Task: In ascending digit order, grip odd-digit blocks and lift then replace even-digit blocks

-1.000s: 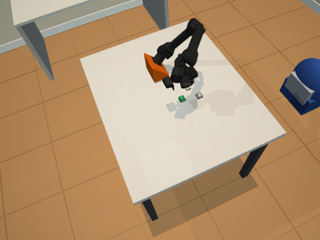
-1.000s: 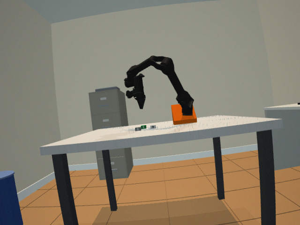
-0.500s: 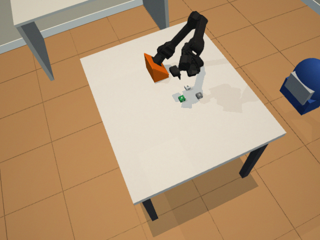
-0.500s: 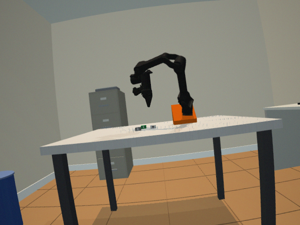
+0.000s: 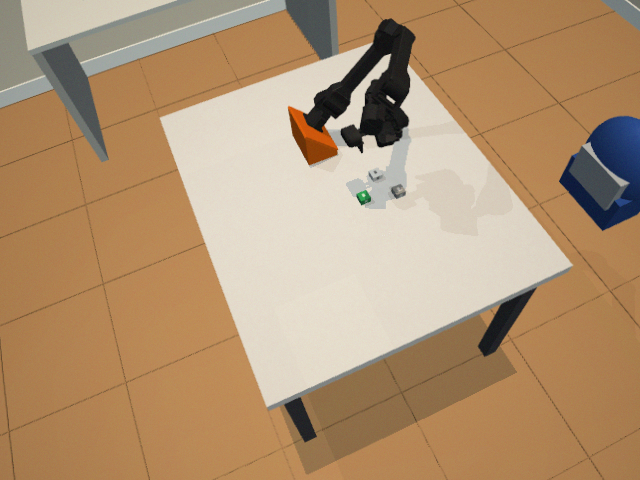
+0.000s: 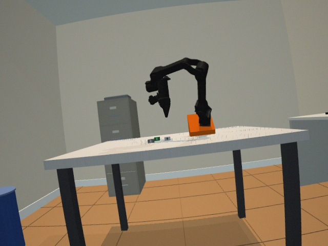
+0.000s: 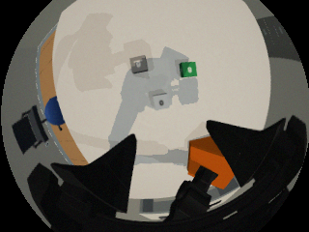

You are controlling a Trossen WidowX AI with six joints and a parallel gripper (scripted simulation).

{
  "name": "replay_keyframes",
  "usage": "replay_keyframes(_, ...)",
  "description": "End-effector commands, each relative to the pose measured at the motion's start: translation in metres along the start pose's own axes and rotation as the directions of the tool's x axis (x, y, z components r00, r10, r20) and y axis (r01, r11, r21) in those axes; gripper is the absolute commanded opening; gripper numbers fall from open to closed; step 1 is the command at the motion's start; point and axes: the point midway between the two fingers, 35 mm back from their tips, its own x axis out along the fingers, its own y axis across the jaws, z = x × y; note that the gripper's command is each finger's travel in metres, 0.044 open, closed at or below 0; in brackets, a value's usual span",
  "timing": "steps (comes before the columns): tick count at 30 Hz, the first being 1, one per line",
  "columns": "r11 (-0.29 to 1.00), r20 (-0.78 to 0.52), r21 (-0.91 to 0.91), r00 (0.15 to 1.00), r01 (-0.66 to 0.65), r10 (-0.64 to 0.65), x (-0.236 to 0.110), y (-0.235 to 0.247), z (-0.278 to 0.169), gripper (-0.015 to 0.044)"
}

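Observation:
Three small blocks lie close together on the white table: a light grey block, a dark grey block and a green block. Their digits are too small to read. My gripper is open and empty. It points down, well above the table, over the spot between the arm's orange base and the light grey block.
A blue bin stands on the floor off the table's side. A grey filing cabinet stands by the wall. A second table stands apart from this one.

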Motion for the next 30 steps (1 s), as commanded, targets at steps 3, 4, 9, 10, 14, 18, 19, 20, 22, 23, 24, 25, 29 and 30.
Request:
replay_keyframes(3, 1.0, -0.001, 0.009, 1.0, -0.006, 0.006, 0.001, 0.001, -0.001, 0.04)
replay_keyframes(4, 1.0, -0.001, 0.009, 1.0, -0.006, 0.006, 0.001, 0.001, -0.001, 0.04)
replay_keyframes(9, 1.0, -0.001, 0.009, 1.0, -0.004, 0.004, -0.001, 0.003, 0.007, 0.04)
replay_keyframes(10, 1.0, 0.0, 0.008, 1.0, -0.002, 0.002, -0.002, 0.006, 0.016, 0.04)
replay_keyframes(14, 1.0, 0.003, 0.006, 1.0, -0.001, 0.001, -0.004, 0.024, 0.062, 0.04)
replay_keyframes(18, 1.0, 0.004, 0.003, 1.0, -0.007, 0.007, -0.001, 0.044, 0.097, 0.04)
replay_keyframes(19, 1.0, 0.004, 0.003, 1.0, -0.007, 0.007, 0.0, 0.045, 0.099, 0.04)
replay_keyframes(20, 1.0, 0.004, 0.003, 1.0, -0.007, 0.007, 0.0, 0.045, 0.099, 0.04)
replay_keyframes(22, 1.0, 0.004, 0.003, 1.0, -0.007, 0.007, 0.0, 0.045, 0.099, 0.04)
replay_keyframes(23, 1.0, 0.004, 0.003, 1.0, -0.007, 0.007, 0.0, 0.045, 0.099, 0.04)
replay_keyframes(24, 1.0, 0.004, 0.003, 1.0, -0.007, 0.007, 0.0, 0.045, 0.099, 0.04)
replay_keyframes(25, 1.0, 0.004, 0.003, 1.0, -0.007, 0.007, 0.0, 0.045, 0.099, 0.04)
replay_keyframes(29, 1.0, 0.004, 0.003, 1.0, -0.007, 0.007, 0.0, 0.045, 0.099, 0.04)
replay_keyframes(30, 1.0, 0.004, 0.003, 1.0, -0.007, 0.007, 0.0, 0.045, 0.099, 0.04)
